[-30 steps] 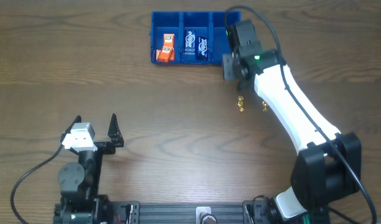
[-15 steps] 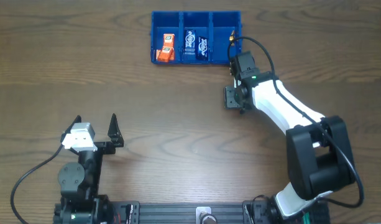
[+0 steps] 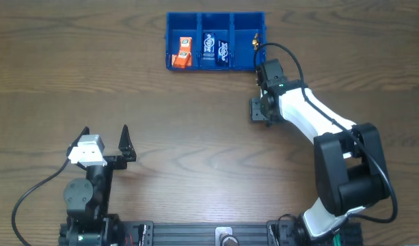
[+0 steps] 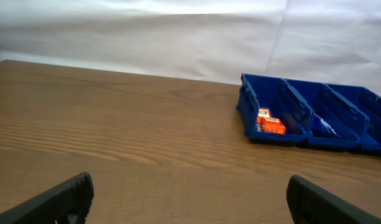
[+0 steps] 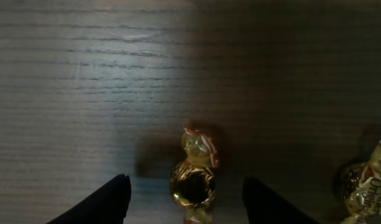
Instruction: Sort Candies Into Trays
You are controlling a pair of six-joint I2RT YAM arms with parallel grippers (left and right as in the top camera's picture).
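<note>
Left gripper (image 3: pixel 105 137): open, fingers spread, well apart from the tray (image 3: pixel 216 15). Tray is blue, with three compartments:
- Left: orange candies (image 3: pixel 182 55).
- Middle: dark blue candies (image 3: pixel 216 48).
- Right: one gold candy (image 3: pixel 254 43).

Right gripper (image 5: pixel 185 205): open, fingers either side of a loose gold candy (image 5: pixel 193 179) on the table (image 5: pixel 84 93).

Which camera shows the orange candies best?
The top view: the orange candies lie unobstructed in the blue tray's left compartment. The left wrist view shows them partly behind its wall; the right wrist view faces gold candies.
</note>
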